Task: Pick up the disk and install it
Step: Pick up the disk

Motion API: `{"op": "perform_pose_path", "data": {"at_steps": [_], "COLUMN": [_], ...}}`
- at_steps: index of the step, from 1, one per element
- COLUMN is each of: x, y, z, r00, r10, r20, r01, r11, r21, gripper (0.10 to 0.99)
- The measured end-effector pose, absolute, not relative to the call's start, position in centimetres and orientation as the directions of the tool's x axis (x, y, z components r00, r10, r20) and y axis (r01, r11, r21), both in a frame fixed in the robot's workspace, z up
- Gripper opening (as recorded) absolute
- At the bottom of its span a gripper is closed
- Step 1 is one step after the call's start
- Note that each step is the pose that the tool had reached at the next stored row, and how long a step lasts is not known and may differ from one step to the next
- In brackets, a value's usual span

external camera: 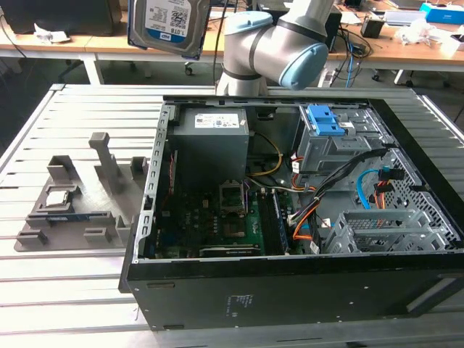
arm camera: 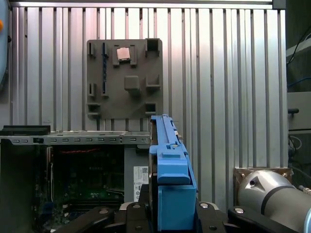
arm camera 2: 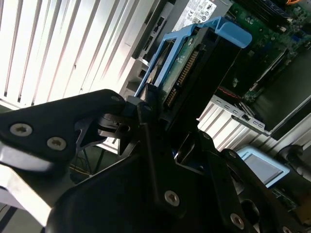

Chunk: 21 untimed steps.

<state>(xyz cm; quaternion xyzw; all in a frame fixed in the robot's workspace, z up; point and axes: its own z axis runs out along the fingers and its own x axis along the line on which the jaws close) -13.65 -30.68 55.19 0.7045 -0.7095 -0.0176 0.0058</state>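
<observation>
Tool (arm camera 2: 165, 124) tight around the disk (external camera: 168, 23)

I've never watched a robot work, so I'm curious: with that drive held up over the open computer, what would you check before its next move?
1. Grip on the disk: ok. The gripper is shut on it in the second wrist view.
2. Disk off the table: ok. In the exterior view it hangs high above the computer case.
3. Case open: ok. Its inside lies exposed.
4. Grey drive cage free: ok. It looks empty.
5. Orange cables beside that cage out of the way: cannot tell.
</observation>
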Motion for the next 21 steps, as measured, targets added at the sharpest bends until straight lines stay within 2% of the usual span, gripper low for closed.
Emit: {"op": "perform_pose_path", "data": {"at_steps": [21], "x": [-3.8], "y": [-30.6], "z": [55.2], "r00": [-0.007], "r10": [-1.0], "r20": [-0.017], "r01": [-0.999], "r11": [0.007], "r21": [0.033], "gripper": [0.365]}}
